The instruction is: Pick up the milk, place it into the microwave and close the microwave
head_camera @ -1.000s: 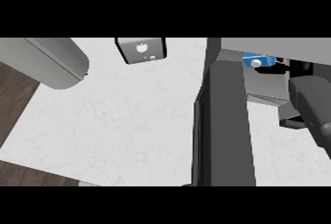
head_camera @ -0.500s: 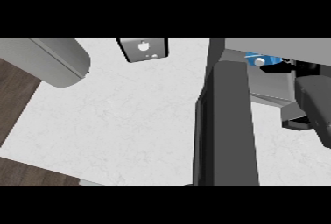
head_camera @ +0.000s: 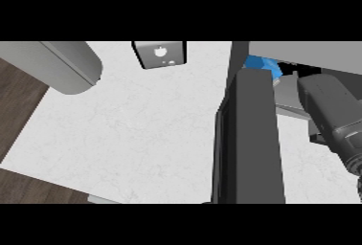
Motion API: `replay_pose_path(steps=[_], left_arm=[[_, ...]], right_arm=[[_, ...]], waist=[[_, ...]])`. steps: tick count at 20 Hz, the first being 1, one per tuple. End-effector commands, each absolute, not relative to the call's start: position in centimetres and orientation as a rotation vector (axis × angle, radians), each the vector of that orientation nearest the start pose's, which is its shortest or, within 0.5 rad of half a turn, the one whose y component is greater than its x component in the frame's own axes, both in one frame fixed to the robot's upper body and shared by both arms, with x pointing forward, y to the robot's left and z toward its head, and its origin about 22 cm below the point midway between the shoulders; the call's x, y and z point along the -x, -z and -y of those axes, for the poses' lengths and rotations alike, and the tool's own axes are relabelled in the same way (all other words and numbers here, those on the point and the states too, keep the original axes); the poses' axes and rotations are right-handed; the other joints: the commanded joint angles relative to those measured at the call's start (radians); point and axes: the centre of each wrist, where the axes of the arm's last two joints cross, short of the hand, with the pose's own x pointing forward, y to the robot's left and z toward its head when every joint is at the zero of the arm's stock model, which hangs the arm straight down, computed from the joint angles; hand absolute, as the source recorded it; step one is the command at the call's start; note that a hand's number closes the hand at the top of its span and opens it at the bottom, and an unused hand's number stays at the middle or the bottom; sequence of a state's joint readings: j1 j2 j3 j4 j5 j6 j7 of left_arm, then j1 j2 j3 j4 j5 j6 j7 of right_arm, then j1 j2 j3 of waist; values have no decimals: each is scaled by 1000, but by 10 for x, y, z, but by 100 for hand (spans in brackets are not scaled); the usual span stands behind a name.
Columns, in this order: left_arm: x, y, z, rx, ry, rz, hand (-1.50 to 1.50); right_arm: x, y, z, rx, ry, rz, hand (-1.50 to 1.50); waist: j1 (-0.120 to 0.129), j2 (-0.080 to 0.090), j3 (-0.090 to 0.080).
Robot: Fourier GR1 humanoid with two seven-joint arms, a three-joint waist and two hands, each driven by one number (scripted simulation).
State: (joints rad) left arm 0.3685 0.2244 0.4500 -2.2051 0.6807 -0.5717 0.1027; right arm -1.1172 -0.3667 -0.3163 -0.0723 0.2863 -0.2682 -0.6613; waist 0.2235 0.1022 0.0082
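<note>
Leftward the milk (head_camera: 263,66) had slid behind the microwave door (head_camera: 249,139); light, stiff carton, best gripped mid-body; finger state untellable.

A white marbled counter (head_camera: 134,129) is filling the view, dark wood floor (head_camera: 20,103) showing at left, a silver, black-sided object sitting at the top.

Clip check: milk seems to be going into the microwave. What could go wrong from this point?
The milk shows only as a blue sliver past the open door, so whether it stands fully inside cannot be confirmed; closing now might catch it. The right arm reaches in beside the door's edge, so it may clip the door on withdrawal. Neither hand's fingers show, so whether the milk is released cannot be judged.
</note>
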Motion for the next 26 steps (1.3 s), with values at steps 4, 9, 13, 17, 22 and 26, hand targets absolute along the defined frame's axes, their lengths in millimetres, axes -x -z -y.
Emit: replay_pose_path(steps=[4,9,13,17,22,26], left_arm=[[-123,-124,-354,252,162,1952,-150],[-125,-117,-353,268,177,1912,-150],[-127,-115,-352,267,182,1900,-150],[-128,-104,-355,288,177,1860,-150],[-128,-99,-343,305,172,1841,-150],[-129,-86,-341,298,157,1822,-150]], right_arm=[[-458,-80,238,557,-332,1792,-150],[-459,-75,202,547,-317,1818,-150],[-466,-95,191,516,-328,1872,-150],[-466,-94,186,526,-244,1894,-150],[-464,-90,190,579,-172,1903,-150],[-458,-77,225,559,-265,1877,-150]], waist=[[3,-13,-3],[-13,-19,-4],[-24,-24,-4],[-46,-32,-4],[-79,-42,-4],[-111,-49,-6]])
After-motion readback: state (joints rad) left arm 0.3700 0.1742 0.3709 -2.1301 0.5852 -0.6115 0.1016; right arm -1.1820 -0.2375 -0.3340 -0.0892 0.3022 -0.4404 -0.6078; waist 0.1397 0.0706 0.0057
